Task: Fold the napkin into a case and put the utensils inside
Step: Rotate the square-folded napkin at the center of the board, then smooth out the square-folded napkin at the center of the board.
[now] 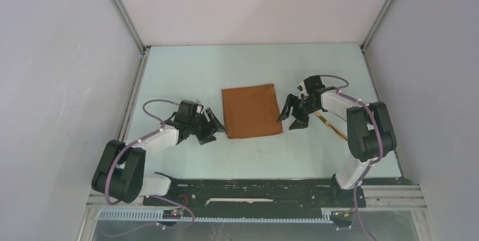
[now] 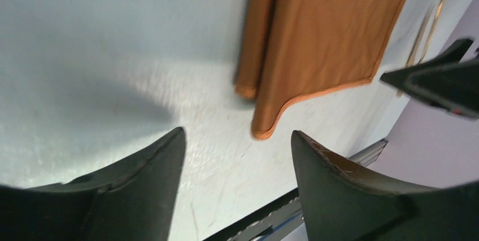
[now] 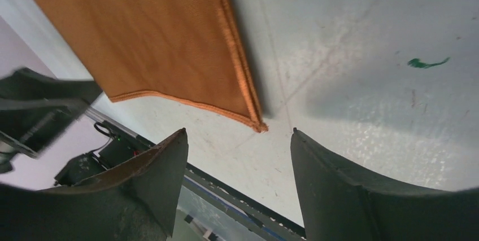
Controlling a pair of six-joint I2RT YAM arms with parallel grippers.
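Top external view, left to right: the left gripper (image 1: 217,128) sits just off the near-left corner of the napkin (image 1: 251,111), fingers spread wide with nothing between them. The napkin lies flat on the pale table (image 1: 186,71), rust-orange and roughly square, and from the left wrist cam its left edge looks doubled over. The right gripper (image 1: 287,121) is just beside the napkin's right edge, also spread apart and empty. The golden utensils (image 1: 333,125) lie right of the napkin, past that gripper, partly hidden by the right arm.
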